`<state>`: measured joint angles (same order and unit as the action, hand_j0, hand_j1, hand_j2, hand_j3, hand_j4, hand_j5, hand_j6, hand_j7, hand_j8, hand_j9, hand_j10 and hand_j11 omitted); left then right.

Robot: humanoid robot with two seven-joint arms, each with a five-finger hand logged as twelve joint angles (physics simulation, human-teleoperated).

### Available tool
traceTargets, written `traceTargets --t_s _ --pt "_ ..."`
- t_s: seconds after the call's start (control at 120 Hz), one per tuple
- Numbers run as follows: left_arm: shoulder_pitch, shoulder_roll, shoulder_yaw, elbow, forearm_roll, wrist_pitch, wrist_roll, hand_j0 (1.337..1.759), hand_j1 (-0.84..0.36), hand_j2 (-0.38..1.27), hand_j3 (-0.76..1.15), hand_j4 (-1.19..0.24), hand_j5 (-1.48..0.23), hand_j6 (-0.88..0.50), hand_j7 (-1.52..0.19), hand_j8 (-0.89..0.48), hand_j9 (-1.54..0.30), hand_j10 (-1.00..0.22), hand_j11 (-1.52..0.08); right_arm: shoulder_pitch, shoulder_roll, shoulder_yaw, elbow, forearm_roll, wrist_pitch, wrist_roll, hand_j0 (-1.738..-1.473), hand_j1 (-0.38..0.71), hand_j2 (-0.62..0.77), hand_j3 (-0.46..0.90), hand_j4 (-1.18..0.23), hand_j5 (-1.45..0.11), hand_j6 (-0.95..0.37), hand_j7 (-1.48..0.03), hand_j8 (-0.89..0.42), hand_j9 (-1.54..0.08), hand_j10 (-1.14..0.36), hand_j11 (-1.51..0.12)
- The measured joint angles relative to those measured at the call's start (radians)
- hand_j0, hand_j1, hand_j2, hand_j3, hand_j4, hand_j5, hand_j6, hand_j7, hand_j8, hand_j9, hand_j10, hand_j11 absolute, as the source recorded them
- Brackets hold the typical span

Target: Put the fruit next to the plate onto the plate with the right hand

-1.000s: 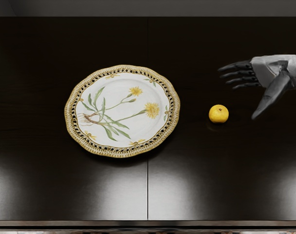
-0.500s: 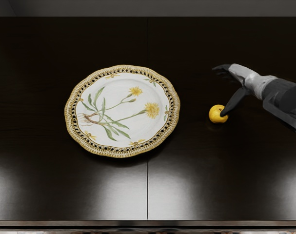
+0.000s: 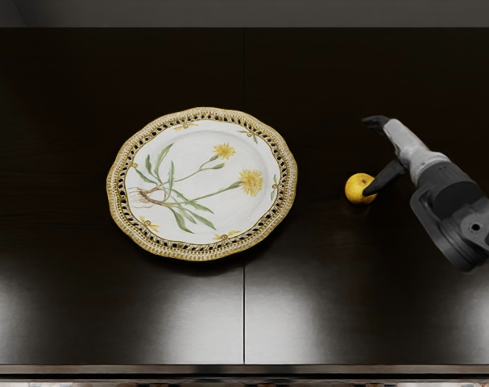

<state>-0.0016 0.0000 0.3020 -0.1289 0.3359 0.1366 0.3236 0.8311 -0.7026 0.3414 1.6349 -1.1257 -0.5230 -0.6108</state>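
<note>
one hand at the fruit, no grasp yet

one second ago your right hand was higher in the upper right of the frame, its back turned to the camera, well apart from the fruit. now it has come down and turned on its edge, and the forearm enters from the lower right. the thumb reaches down and to the left, and its tip meets the right side of the fruit. whether it presses or only lies in front of it, this view does not tell. the fingers are stretched out toward the upper left, apart from the thumb, so the hand is spread and holds nothing.

the fruit has not moved in this time. it lies on the dark table, right of centre, near the right rim of the plate but not touching it, so it is not on the plate yet.

for the task this means, in my judgement, that the approach is nearly finished and the closing is the step now. you should bring the fingers round the far side before the thumb pushes more, because a round fruit can roll away to the left. the left arm does not show.
</note>
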Motion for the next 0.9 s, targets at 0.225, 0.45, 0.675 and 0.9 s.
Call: traceTargets --t_s 0.225,0.45,0.675,0.9 --pt "-0.001 0.000 0.000 0.000 0.000 0.000 0.000 1.658 0.34 0.00 0.00 -0.01 -0.01 -0.01 -0.01 -0.01 -0.01 -0.01 -0.01 -0.038 0.083 0.000 -0.101 -0.006 -0.027 0.000 -1.658 -0.15 -0.03 0.00 -0.17 -0.21 -0.17 -0.21 -0.17 -0.21 -0.17 -0.21" --pt "-0.001 0.000 0.000 0.000 0.000 0.000 0.000 1.658 0.34 0.00 0.00 -0.01 -0.01 -0.01 -0.01 -0.01 -0.01 -0.01 -0.01 -0.058 0.148 -0.001 -0.165 -0.007 -0.030 0.000 -1.658 -0.05 -0.05 0.00 -0.26 -0.33 -0.26 -0.33 -0.26 -0.33 -0.26 -0.33" --pt "0.000 0.000 0.000 0.000 0.000 0.000 0.000 1.658 0.34 0.00 0.00 -0.01 -0.01 -0.01 -0.01 -0.01 -0.01 -0.01 -0.01 -0.071 0.143 -0.001 -0.168 -0.007 -0.029 0.000 -1.658 0.16 -0.08 0.00 -0.42 -0.55 -0.43 -0.55 -0.42 -0.55 -0.42 -0.55" --pt "0.000 0.000 0.000 0.000 0.000 0.000 0.000 1.658 0.34 0.00 0.00 -0.01 -0.01 -0.01 -0.01 -0.01 -0.01 -0.01 -0.01 -0.089 0.136 0.000 -0.160 -0.016 -0.025 0.001 -1.652 0.31 0.08 0.00 -0.55 -0.70 -0.35 -0.71 -0.28 -0.72 -0.43 -0.72"
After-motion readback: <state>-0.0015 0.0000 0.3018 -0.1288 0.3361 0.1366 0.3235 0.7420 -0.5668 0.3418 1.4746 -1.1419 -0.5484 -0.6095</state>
